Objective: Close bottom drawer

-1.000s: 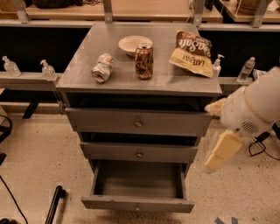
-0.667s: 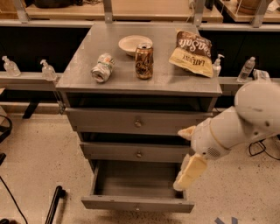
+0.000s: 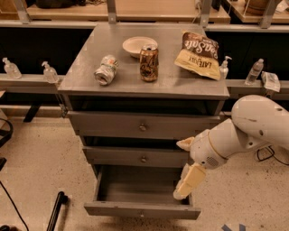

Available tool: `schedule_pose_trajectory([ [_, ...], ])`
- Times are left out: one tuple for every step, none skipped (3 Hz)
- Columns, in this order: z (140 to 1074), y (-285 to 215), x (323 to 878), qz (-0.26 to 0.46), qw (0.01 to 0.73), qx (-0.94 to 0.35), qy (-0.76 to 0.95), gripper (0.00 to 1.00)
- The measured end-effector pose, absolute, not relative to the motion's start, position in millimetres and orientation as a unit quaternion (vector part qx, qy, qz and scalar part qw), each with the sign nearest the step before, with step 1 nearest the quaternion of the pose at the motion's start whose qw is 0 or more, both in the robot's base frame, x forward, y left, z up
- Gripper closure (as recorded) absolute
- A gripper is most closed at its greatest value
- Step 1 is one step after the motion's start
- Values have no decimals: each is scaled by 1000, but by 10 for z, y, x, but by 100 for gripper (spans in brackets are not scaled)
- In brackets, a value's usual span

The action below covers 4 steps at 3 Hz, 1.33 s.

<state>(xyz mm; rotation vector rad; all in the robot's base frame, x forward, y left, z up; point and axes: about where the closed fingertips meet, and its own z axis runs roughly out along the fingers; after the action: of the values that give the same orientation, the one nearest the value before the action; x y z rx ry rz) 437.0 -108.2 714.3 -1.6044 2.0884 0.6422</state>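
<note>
Grey three-drawer cabinet [image 3: 135, 127]. The bottom drawer [image 3: 142, 210] stands pulled out toward the near side, its box empty. The gripper [image 3: 181, 169] hangs at the drawer's right side on a white arm [image 3: 253, 131] reaching in from the right. The jaws are spread wide and grasp nothing, and the lower one is above the drawer's right near corner. On the counter [image 3: 180, 86] are a bowl [image 3: 139, 46], an upright can [image 3: 149, 63], a crushed can [image 3: 106, 70] and a chip bag [image 3: 198, 54].

Probably lab: workbenches [image 3: 153, 10], end effector [image 3: 181, 169] at drawer [image 3: 140, 210].
</note>
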Motion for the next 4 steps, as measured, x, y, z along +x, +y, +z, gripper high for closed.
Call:
schedule_pose_trajectory([
  [6791,-1056,4441,267,222,-577,740,0],
  [6123,-1127,4490,329,245,-555,723,0],
  [5470,-1254,4467,384,242,-533,714,0],
  [4669,-1324,4349,437,199,-511,713,0],
])
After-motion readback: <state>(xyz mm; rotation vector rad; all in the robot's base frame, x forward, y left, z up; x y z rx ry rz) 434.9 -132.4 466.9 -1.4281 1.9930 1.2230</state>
